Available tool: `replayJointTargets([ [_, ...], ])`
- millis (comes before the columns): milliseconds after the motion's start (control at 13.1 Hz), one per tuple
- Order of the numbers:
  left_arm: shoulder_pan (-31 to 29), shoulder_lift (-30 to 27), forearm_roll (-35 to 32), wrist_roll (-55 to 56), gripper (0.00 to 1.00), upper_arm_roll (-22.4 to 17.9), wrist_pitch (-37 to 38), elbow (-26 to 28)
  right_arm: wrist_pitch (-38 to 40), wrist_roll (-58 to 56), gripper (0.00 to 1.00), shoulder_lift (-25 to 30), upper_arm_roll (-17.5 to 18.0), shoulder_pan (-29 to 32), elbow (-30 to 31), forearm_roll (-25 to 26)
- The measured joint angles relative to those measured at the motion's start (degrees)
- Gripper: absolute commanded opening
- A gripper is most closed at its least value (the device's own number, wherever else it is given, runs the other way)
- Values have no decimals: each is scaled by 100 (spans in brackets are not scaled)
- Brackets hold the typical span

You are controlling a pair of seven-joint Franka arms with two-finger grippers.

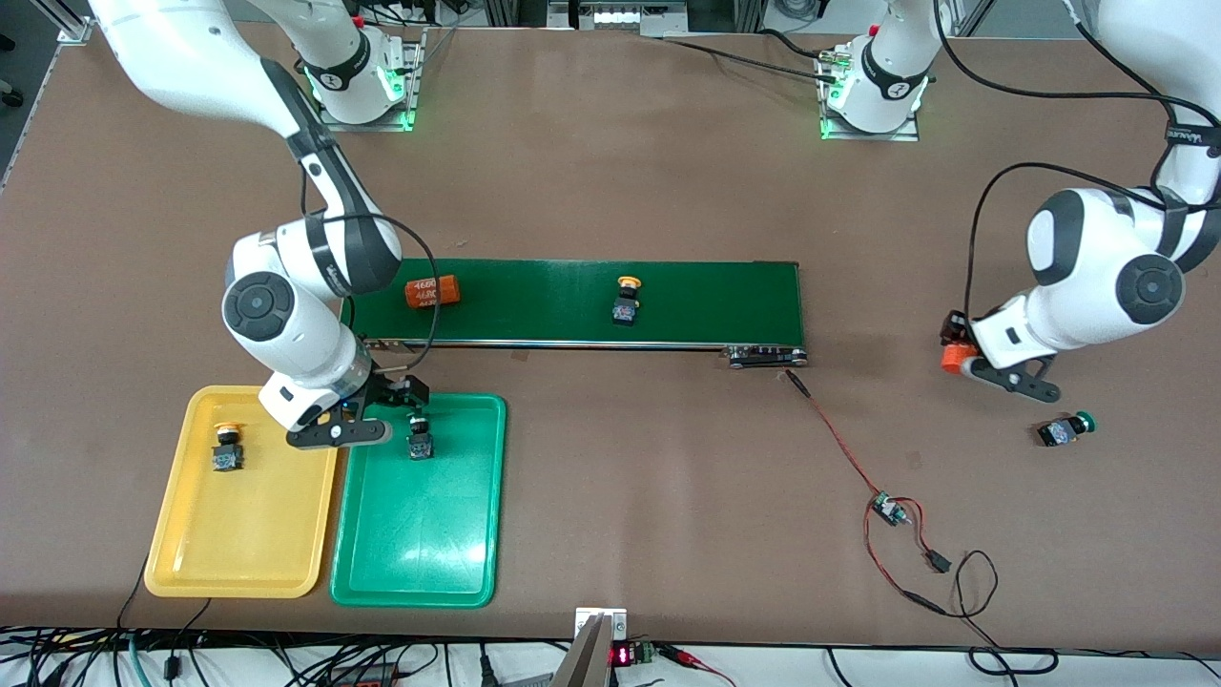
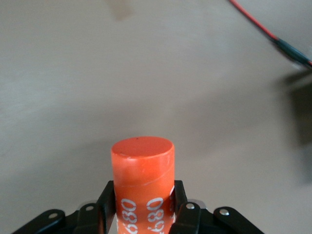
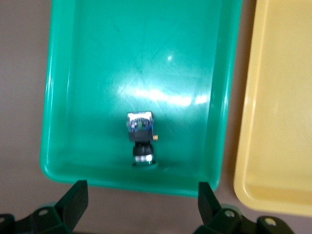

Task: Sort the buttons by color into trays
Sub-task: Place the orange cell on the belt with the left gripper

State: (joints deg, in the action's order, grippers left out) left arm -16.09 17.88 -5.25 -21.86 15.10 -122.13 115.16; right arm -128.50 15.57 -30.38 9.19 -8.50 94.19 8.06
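Right wrist view: green button (image 3: 141, 139) between spread fingers (image 3: 75, 195).

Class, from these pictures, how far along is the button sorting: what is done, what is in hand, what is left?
Done: one yellow button in the yellow tray, one green button in the green tray; the open right hand hangs over it.
In hand: the left hand grips an orange cylinder.
Left: the belt's yellow button, the table's green button.
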Motion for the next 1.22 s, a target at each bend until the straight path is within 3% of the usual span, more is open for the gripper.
replayJointTargets([
  [382, 281, -336, -5, -671, 0, 641, 352, 109, 1160, 4, 100, 647, 0, -6, -7, -313],
  [916, 421, -439, -5, -3278, 0, 676, 545, 150, 2170, 6, 100, 1518, -1, -4, 178, -340],
  [1221, 787, -588, -5, -3864, 0, 698, 590, 204, 2216, 6, 100, 2127, -26, 100, 723, -383],
])
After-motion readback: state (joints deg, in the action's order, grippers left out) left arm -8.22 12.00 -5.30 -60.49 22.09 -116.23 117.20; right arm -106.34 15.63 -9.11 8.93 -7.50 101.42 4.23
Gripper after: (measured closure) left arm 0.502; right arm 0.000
